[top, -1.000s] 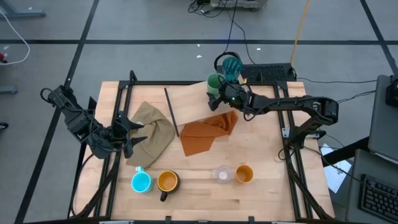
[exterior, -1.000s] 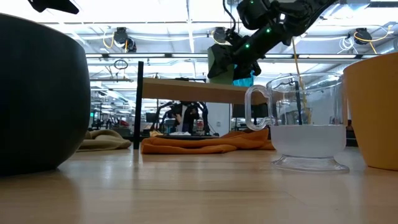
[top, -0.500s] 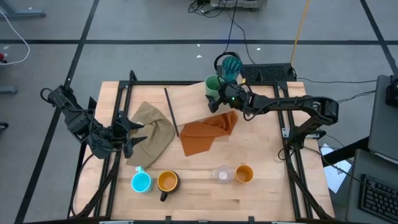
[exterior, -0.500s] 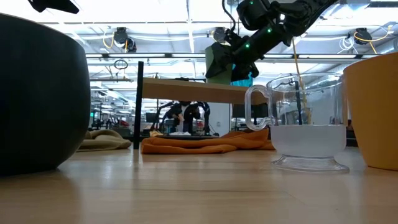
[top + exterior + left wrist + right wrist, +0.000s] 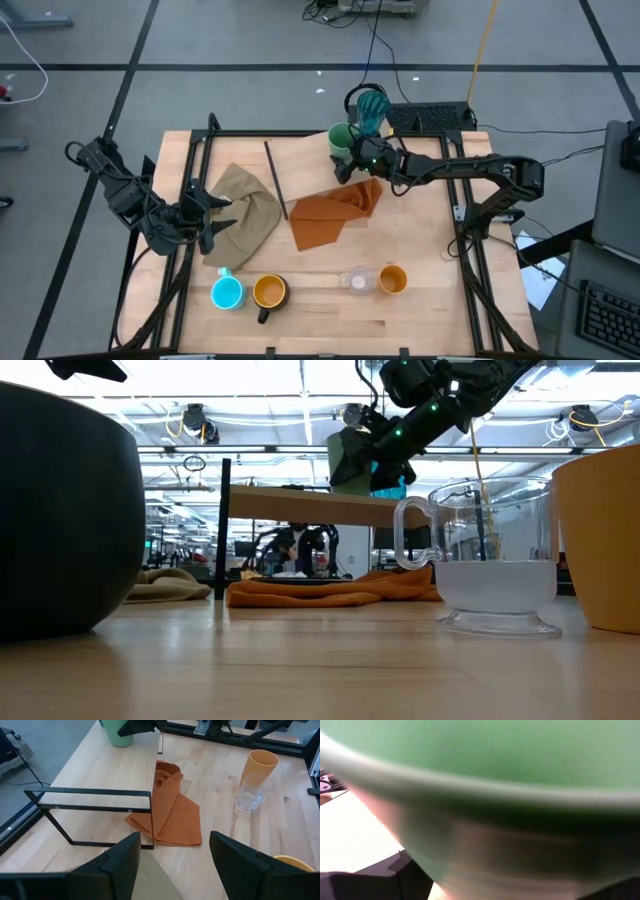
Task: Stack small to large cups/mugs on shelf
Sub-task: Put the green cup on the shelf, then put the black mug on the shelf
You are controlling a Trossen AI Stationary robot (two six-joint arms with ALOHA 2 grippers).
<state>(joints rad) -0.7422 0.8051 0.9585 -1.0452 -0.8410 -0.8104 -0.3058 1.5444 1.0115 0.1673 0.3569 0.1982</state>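
My right gripper (image 5: 356, 152) is shut on the green cup (image 5: 341, 137) over the far right end of the plywood shelf (image 5: 300, 165). The same green cup (image 5: 480, 795) fills the right wrist view. The teal ribbed tumbler (image 5: 372, 104) stands just behind it. The blue mug (image 5: 227, 292), the black mug with a yellow inside (image 5: 269, 291), the clear glass (image 5: 357, 280) and the orange cup (image 5: 393, 279) stand in a row on the table's near side. My left gripper (image 5: 172, 860) waits open at the table's left edge. My right gripper holds the green cup by its side wall (image 5: 347, 460), coming from the table's right and slanting a little downward. The gripper body hides where the fingers sit. The cup stays nearly upright, its base level with the shelf top (image 5: 300, 505); whether it rests there, I cannot tell.
An orange cloth (image 5: 335, 212) lies on the table beside the shelf, partly under it. A khaki cloth (image 5: 245, 212) lies in front of my left gripper. The shelf's black legs (image 5: 225, 530) stand between the cloths. Bare tabletop shows around the row of cups.
My right gripper has carried the green cup a little toward the table's left, along the shelf top, keeping it nearly upright.
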